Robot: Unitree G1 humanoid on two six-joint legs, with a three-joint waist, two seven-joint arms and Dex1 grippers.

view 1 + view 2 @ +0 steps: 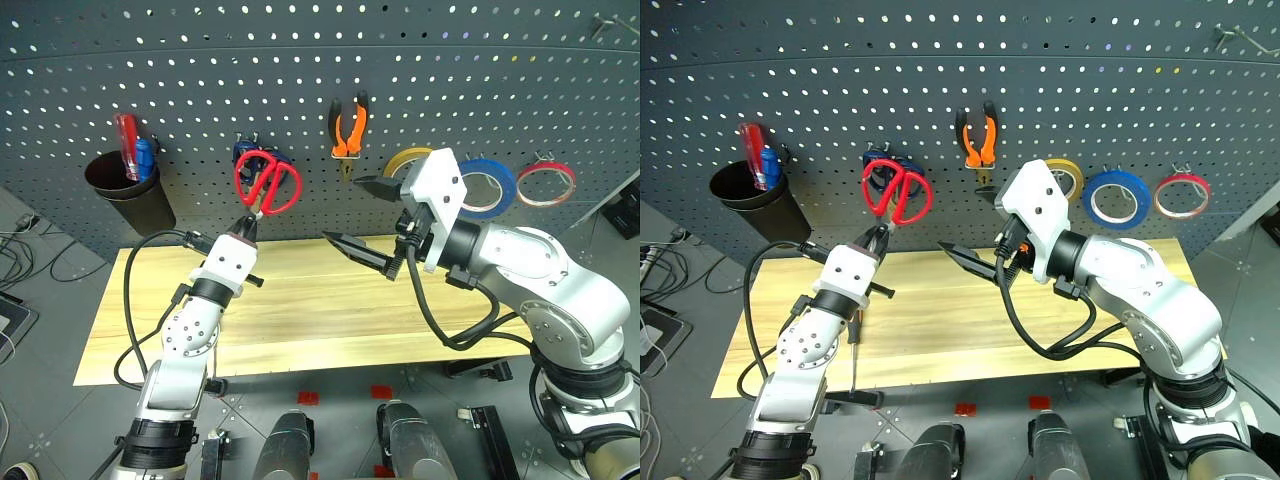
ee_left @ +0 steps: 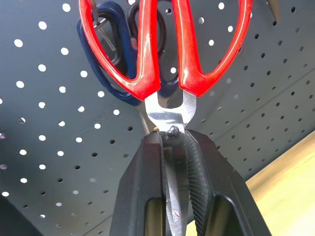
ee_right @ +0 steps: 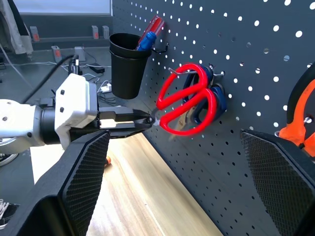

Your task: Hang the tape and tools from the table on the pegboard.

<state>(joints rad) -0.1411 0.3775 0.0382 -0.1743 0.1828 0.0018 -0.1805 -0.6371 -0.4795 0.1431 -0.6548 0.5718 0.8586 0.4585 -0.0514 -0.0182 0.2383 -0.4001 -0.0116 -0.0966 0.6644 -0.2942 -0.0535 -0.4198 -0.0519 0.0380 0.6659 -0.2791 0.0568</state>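
Note:
My left gripper (image 1: 246,228) is shut on the blades of the red-handled scissors (image 1: 267,185), holding them handles-up against the pegboard (image 1: 300,70). Their red loops (image 2: 167,49) overlap the blue-handled scissors (image 2: 110,54) hanging there; I cannot tell whether a loop is over a hook. The orange-handled pliers (image 1: 347,130) and the blue tape (image 1: 487,185) hang on the board. A slim screwdriver (image 1: 853,350) lies on the table (image 1: 330,320) under my left arm. My right gripper (image 1: 348,210) stands open in the air below the pliers, holding nothing.
A black cup (image 1: 125,185) with red and blue screwdrivers (image 1: 130,150) hangs at the board's left. A yellow roll (image 1: 412,160) and a red-rimmed roll (image 1: 545,185) flank the blue tape. Cables lie on the floor at the left.

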